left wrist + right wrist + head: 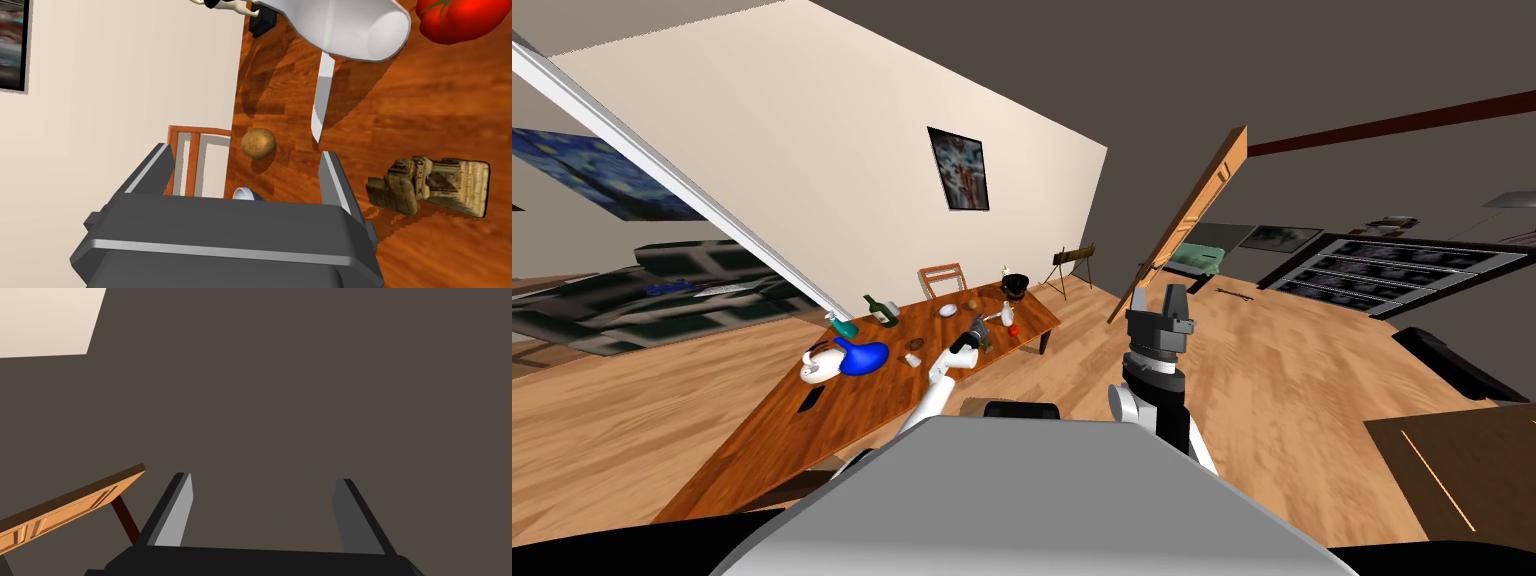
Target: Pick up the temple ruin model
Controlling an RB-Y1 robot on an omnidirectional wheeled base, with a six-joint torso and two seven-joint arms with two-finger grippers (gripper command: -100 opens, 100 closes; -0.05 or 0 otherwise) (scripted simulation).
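The temple ruin model, a small tan and brown carved stone block, lies on the wooden table. It rests just outside one finger of my left gripper, which is open with nothing between its fingers. Seen from the head, the left gripper hovers over the far half of the table. My right gripper is open and empty, raised at the right of my chest.
Beyond the left fingers lie a potato, a knife, a white vessel and a tomato. A blue vase, a green bottle and a black hat stand on the table. A chair sits behind it; an open door is at right.
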